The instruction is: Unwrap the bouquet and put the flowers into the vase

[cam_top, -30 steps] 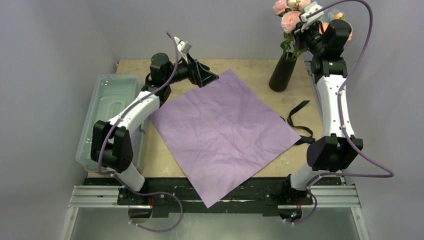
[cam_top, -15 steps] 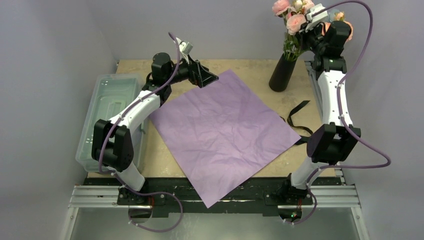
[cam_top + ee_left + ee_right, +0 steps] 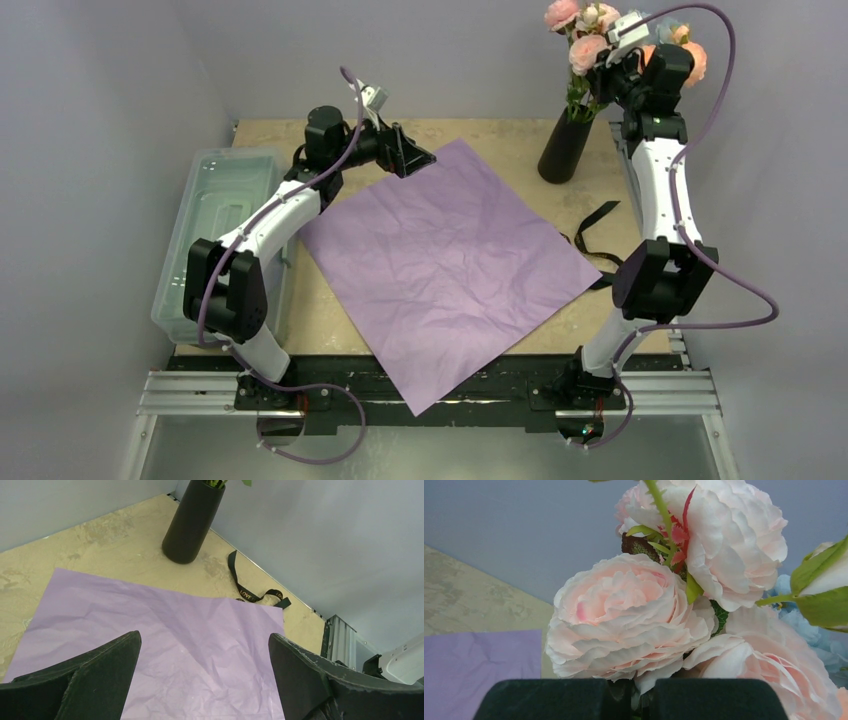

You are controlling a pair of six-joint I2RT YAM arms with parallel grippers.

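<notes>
The black vase (image 3: 565, 148) stands at the table's back right, also seen in the left wrist view (image 3: 192, 522). Green stems run down into its mouth, and the pink and peach flowers (image 3: 585, 50) spread above it. My right gripper (image 3: 605, 68) is high over the vase, shut on the flowers just under the heads. In the right wrist view big pale pink flowers (image 3: 624, 610) fill the frame above that gripper (image 3: 642, 697). My left gripper (image 3: 420, 158) hangs open over the back corner of the flat lilac wrapping paper (image 3: 445, 260), holding nothing (image 3: 205, 640).
The black gold-lettered ribbon (image 3: 600, 235) lies loose on the table right of the paper, also visible from the left wrist (image 3: 255, 595). A clear plastic bin (image 3: 205, 220) stands along the left edge. The paper overhangs the near edge between the arm bases.
The right arm has moved down and sideways slightly, and the flower heads it holds have shifted a little above the vase. The left arm has stayed still.
</notes>
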